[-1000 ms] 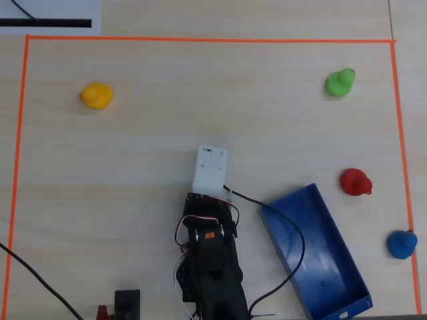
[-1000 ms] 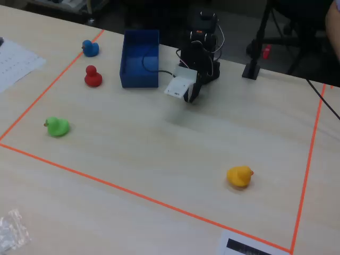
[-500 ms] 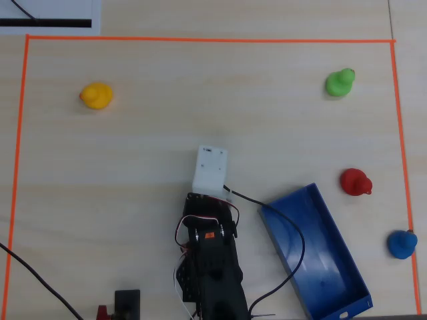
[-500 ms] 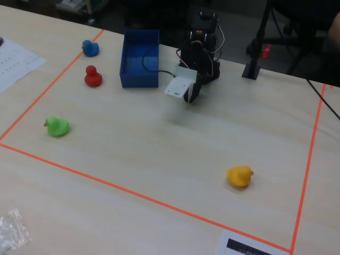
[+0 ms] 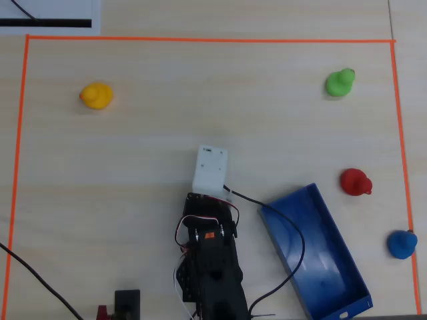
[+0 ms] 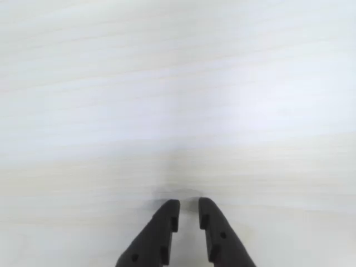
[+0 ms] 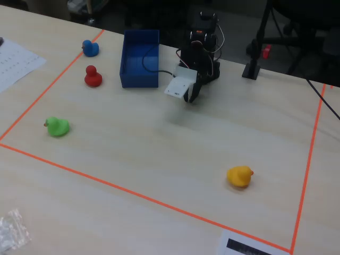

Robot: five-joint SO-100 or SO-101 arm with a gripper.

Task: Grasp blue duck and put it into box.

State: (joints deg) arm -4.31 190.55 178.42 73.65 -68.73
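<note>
The blue duck point(image 5: 401, 244) sits at the right edge of the taped area in the overhead view, just right of the blue box point(image 5: 333, 267). In the fixed view the duck point(image 7: 90, 48) is at the far left, left of the box point(image 7: 139, 77). The open-topped box holds no duck. My gripper point(image 6: 189, 203) hangs over bare table, its black jaws nearly together with nothing between them. In the overhead view the white wrist camera housing point(image 5: 210, 170) hides it. In the fixed view the gripper point(image 7: 191, 96) is right of the box, far from the duck.
A red duck point(image 5: 354, 181) lies near the box's far end, a green duck point(image 5: 340, 83) far right and a yellow duck point(image 5: 97, 95) far left. Orange tape point(image 5: 200, 39) frames the work area. A black cable point(image 5: 293, 233) droops across the box.
</note>
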